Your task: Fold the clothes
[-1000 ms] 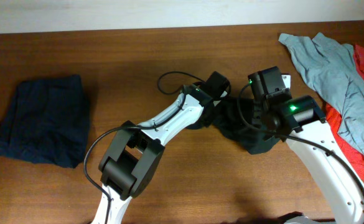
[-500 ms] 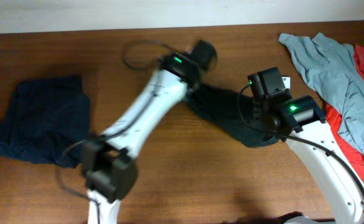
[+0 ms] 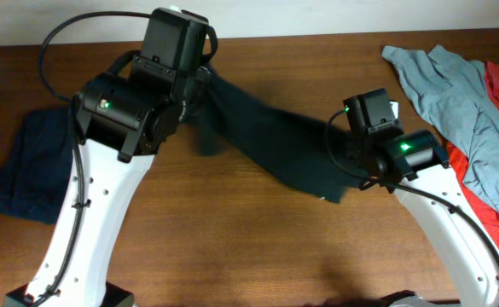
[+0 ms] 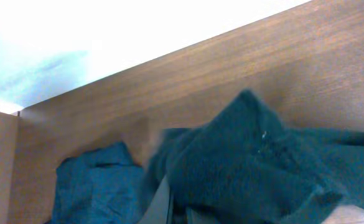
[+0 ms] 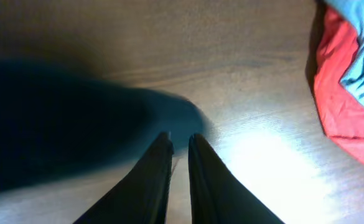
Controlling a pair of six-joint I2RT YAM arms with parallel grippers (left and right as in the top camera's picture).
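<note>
Far left on my surface (image 3: pixel 232 247) lies a crumpled navy garment (image 3: pixel 53 170). My left end effector (image 4: pixel 175 208) is clamped tight on a bunch of the black T-shirt (image 3: pixel 275 141), which stretches diagonally rightward to my right end effector (image 5: pixel 180 140). Its fingers (image 5: pixel 163 163) stand a sliver apart at the shirt's corner, and I cannot tell whether they grip it. Far right, a grey-blue shirt (image 3: pixel 454 94) lies over a red cloth (image 3: pixel 496 205).

The black T-shirt (image 4: pixel 256 168) bunches over the left tool (image 4: pixel 175 210) at bottom centre, a dark navy garment (image 4: pixel 94 186) lying lower left on the brown table (image 4: pixel 231 68).
</note>
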